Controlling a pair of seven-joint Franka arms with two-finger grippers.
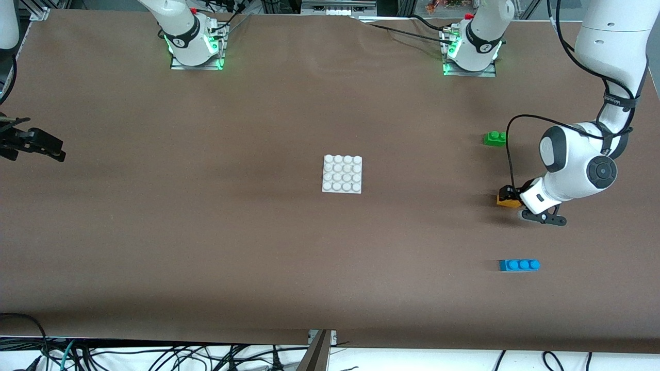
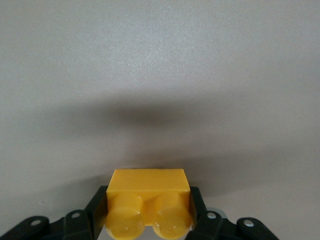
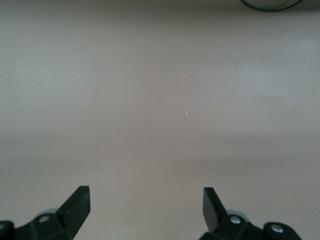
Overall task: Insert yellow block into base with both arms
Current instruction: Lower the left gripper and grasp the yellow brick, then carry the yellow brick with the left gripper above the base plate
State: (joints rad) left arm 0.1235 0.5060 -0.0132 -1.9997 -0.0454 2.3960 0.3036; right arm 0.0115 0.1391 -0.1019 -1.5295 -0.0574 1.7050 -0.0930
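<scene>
Down at the left arm's end of the worktop (image 1: 206, 257), right-hand side of the front view, the left claw (image 1: 508, 197) is low on the brown surface with its fingers (image 2: 98, 212) pressed in on the yellow block (image 1: 508, 202). The left wrist view shows it well: the block sits at the bottom centre of that frame, two round studs facing the camera, a black finger tight against each flank. Whether it rests on the worktop or is just clear of it, I cannot tell.

The base (image 1: 342, 174), the white square plate with its four-by-four studs, lies flat in the middle of the front frame, well apart from the block and with nothing on it.

Two other bricks share the block's end of the worktop. The green brick (image 1: 494, 138) sits higher in the front frame, farther from the camera than the yellow block. The blue brick (image 1: 519, 265) lies lower in the frame, nearer the camera.

Over at the left-hand edge of the front view, the right claw (image 1: 36, 145) waits above the worktop at the right arm's end. Its wrist view shows the two fingertips (image 3: 76, 205) spread wide at the bottom of the frame, nothing between them but bare brown surface.
</scene>
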